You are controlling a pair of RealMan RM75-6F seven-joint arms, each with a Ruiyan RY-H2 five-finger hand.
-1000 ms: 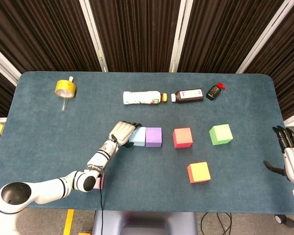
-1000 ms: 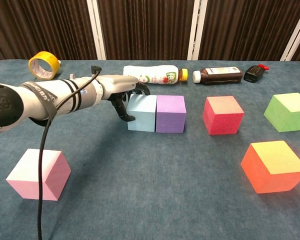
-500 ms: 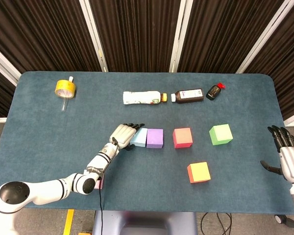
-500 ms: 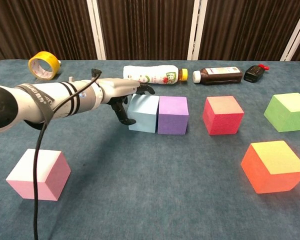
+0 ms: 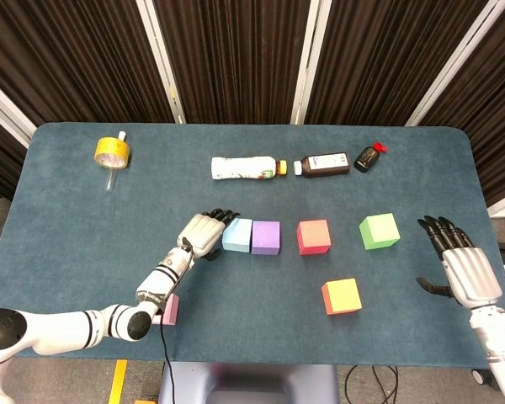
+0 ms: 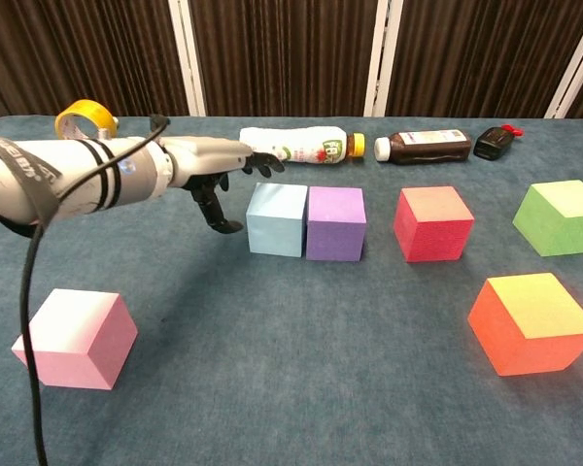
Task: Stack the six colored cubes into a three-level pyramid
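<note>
Sitting side by side and touching, the pale blue cube (image 6: 276, 219) and purple cube (image 6: 334, 223) were matte, square-edged blocks mid-table. The left hand (image 6: 217, 171) hovered just left of the blue one, fingers spread, empty. The right hand (image 5: 459, 264) was spread, empty.
</note>
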